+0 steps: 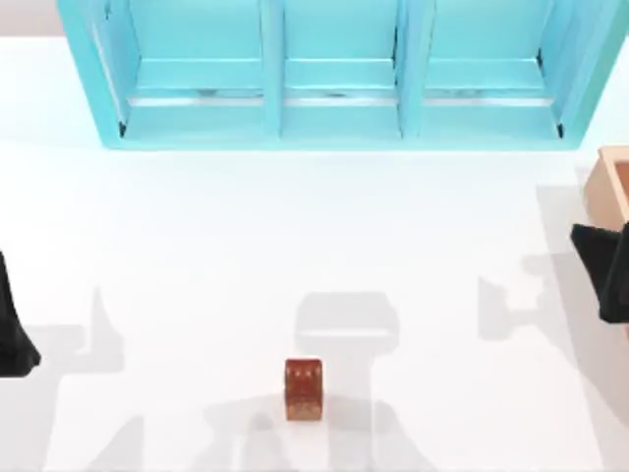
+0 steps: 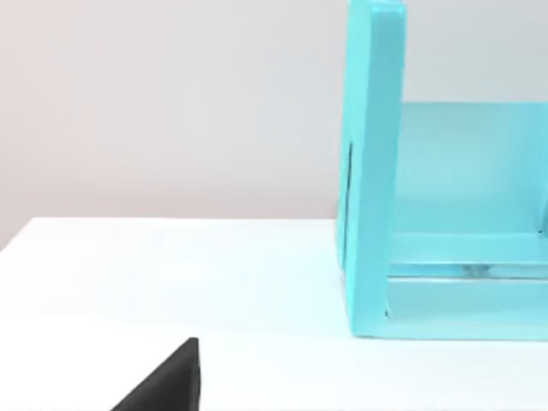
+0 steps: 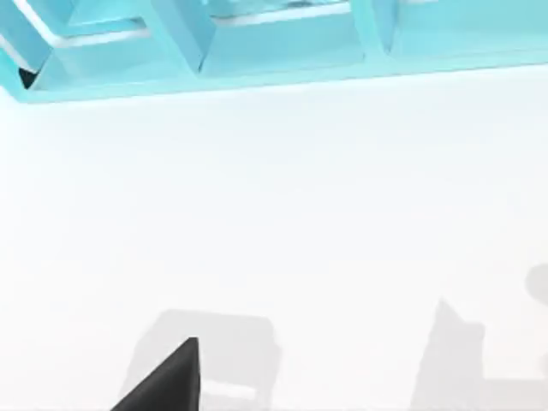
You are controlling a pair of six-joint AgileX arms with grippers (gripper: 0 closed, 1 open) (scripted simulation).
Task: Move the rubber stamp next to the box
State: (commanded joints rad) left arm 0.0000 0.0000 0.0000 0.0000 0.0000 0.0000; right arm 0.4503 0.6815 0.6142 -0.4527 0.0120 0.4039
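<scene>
Reddish-brown rubber stamp (image 1: 304,388) lies lower centre on our bench (image 1: 197,256); box (image 1: 611,185) at right edge; tool states: cannot tell.

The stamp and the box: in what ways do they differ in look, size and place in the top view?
The stamp is reddish-brown with pale marks; the box is tan with a darker inside. The stamp is small and fully in view; the box looks bigger and is cut off by the frame. The stamp stands near the table's front middle; the box sits at its right edge, far from the stamp. Both rest on the table.
</scene>
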